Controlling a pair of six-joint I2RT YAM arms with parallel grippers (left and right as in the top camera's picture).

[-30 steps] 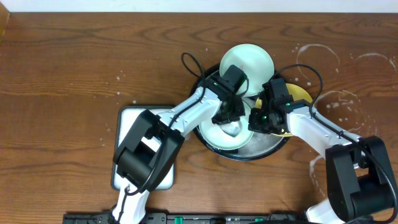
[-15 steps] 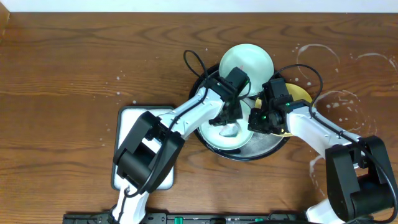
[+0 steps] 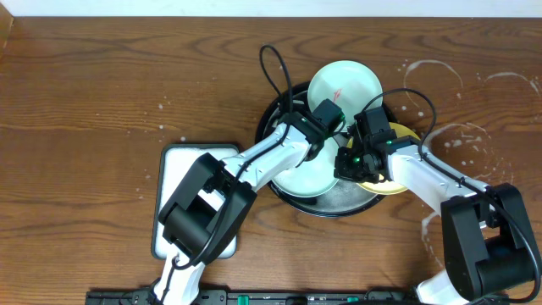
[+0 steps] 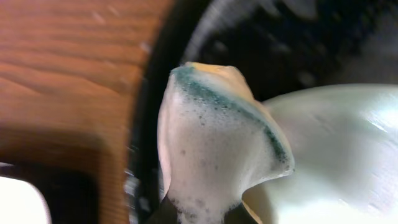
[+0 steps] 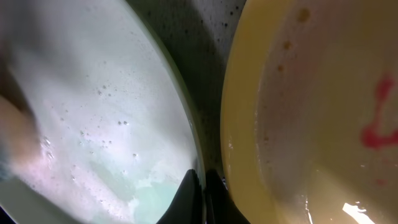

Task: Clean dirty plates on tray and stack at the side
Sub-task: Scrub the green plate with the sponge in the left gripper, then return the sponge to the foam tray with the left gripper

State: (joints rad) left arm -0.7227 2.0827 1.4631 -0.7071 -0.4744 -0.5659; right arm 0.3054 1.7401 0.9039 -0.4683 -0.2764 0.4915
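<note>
Soapy green plate (image 3: 296,180) lies in tray (image 3: 339,212); its rim is pinched by right gripper (image 5: 200,182), jaws nearly closed. Sponge (image 4: 211,143) is clamped in left gripper (image 4: 199,211). Plate is judged stiff, light, v. slippery w/ suds; best gripped firmly at rim.

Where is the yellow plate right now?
In the overhead view the yellow plate lies on the right side of the tray, partly hidden under the right hand, just right of the soapy mint-green plate.
</note>
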